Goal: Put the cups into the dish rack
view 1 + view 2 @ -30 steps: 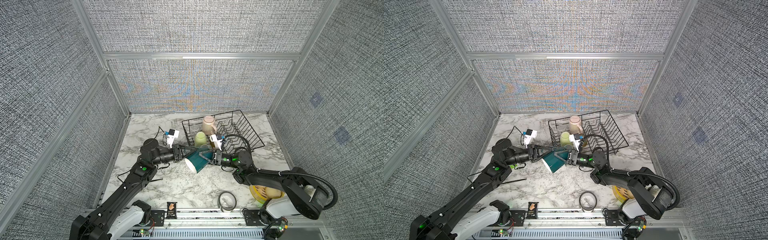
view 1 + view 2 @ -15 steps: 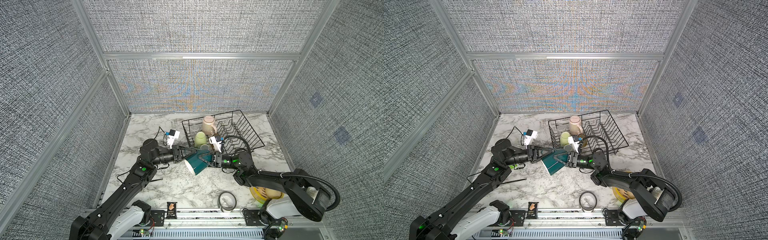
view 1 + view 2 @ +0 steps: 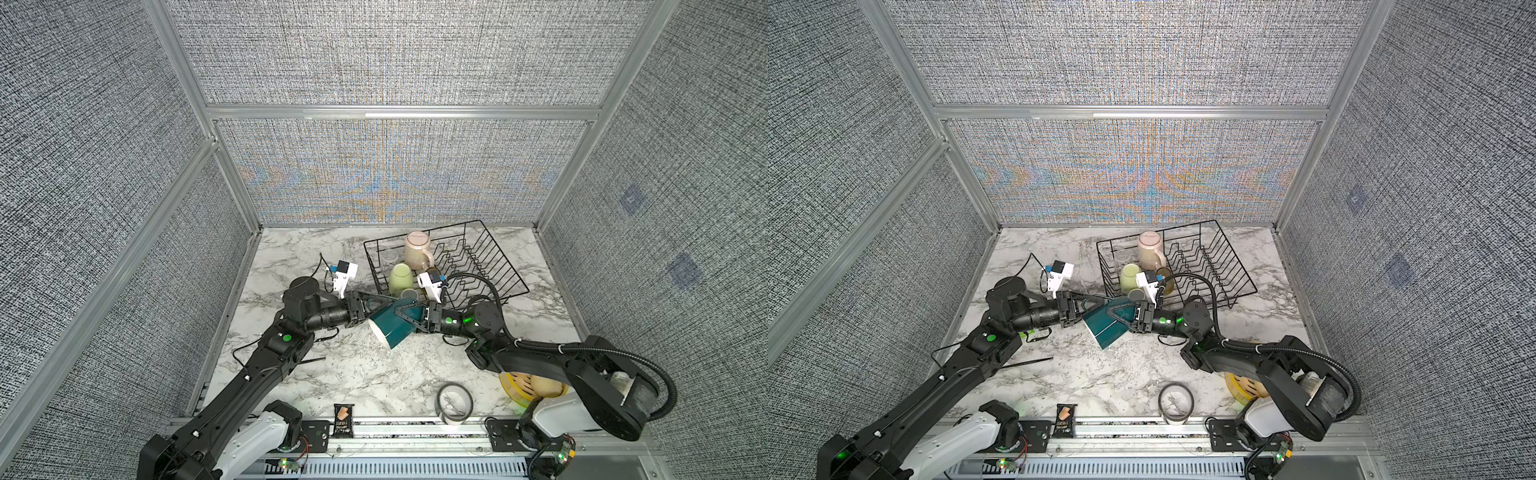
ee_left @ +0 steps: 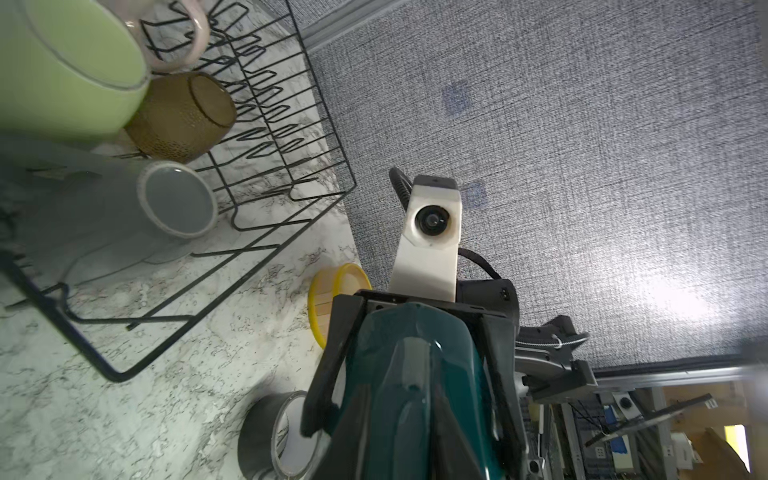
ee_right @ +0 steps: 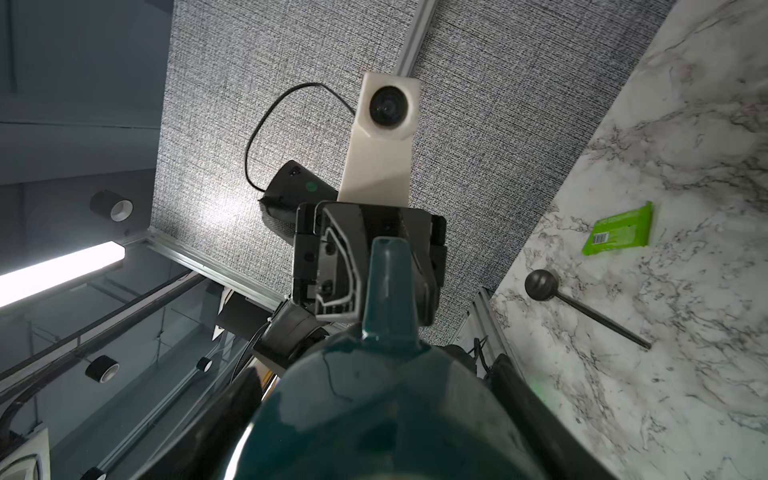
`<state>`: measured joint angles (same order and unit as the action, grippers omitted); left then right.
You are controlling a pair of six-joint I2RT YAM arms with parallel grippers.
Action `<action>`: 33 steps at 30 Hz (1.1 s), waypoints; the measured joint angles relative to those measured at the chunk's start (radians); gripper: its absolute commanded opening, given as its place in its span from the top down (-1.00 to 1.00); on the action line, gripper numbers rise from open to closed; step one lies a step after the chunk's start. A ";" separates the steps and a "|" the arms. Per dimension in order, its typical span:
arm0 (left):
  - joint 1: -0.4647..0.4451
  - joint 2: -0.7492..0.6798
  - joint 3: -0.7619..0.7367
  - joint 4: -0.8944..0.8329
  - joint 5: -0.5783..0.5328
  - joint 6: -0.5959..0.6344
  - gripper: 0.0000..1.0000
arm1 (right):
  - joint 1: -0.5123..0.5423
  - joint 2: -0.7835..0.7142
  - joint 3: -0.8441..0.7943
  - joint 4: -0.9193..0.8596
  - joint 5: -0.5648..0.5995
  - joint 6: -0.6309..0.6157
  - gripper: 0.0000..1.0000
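Since a second ago the right pincer (image 3: 400, 321) has closed on the body of the dark teal mug (image 3: 388, 332). The left pincer (image 3: 379, 306), pinched tight on the handle back then, now has its jaws parted a little about it. The handover looks nearly made: the right grips, the left lets go. The mug hangs tilted above the counter (image 3: 332, 374), just in front of the dish rack (image 3: 478, 266) but not yet in it — the pink mug (image 3: 417, 249) and pale green mug (image 3: 401, 277) already are. The left should probably back clear before the right carries it in.
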<state>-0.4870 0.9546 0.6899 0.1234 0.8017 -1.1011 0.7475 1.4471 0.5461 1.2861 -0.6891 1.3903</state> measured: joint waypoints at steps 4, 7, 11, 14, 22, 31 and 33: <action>0.002 0.001 0.010 -0.051 -0.037 0.021 -0.02 | -0.023 0.019 0.000 -0.018 0.003 -0.002 0.36; 0.002 0.001 0.011 -0.082 -0.058 0.034 -0.18 | -0.045 0.029 -0.004 -0.019 0.003 0.002 0.39; 0.002 0.003 0.022 -0.119 -0.071 0.056 -0.38 | -0.091 0.031 -0.014 -0.046 0.003 0.014 0.45; 0.002 0.011 0.031 -0.149 -0.090 0.074 -0.40 | -0.142 0.009 -0.017 -0.103 0.000 0.011 0.45; 0.003 0.015 0.060 -0.264 -0.119 0.129 -0.44 | -0.266 -0.191 0.051 -0.492 -0.021 -0.176 0.45; 0.003 -0.016 0.060 -0.367 -0.165 0.185 -0.46 | -0.309 -0.349 0.348 -1.279 0.169 -0.631 0.45; 0.003 -0.019 0.061 -0.390 -0.174 0.195 -0.46 | -0.309 -0.352 0.399 -1.413 0.251 -0.722 0.45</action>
<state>-0.4835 0.9352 0.7513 -0.2665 0.6273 -0.9066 0.4389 1.0954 0.9451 -0.1268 -0.4377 0.6685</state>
